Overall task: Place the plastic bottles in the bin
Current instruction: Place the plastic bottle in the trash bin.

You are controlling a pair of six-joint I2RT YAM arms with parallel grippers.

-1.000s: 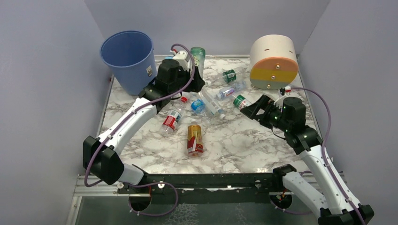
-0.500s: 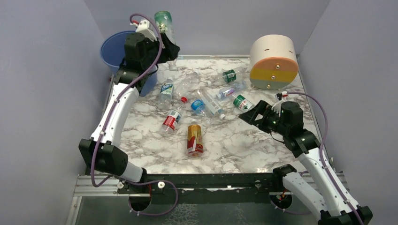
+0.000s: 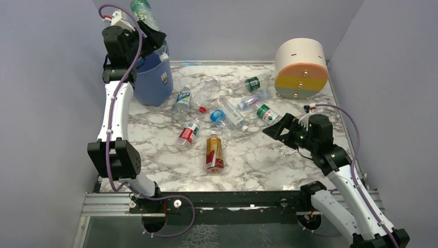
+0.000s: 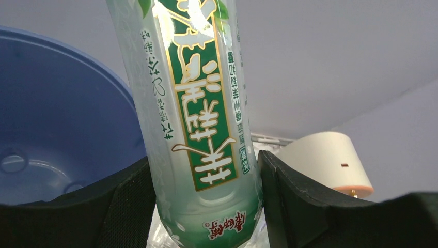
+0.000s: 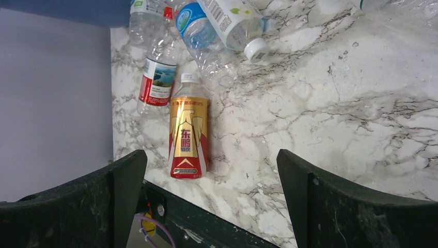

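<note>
Jaws of the left gripper (image 4: pixel 206 206) clamp a green-label bottle (image 4: pixel 191 103) held high at the mouth of the blue bin (image 4: pixel 51 129), not yet dropped. Right gripper (image 5: pixel 212 206) hangs wide open and empty. About 9 bottles (image 3: pixel 190 132), the amber bottle (image 3: pixel 214 152) included, lie on the table (image 3: pixel 258 160), so most of the job looks undone.

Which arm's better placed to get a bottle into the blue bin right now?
Left. The left gripper grips a green-labelled bottle right by the rim of the bin. The right gripper is open, empty, across the table from it.
</note>
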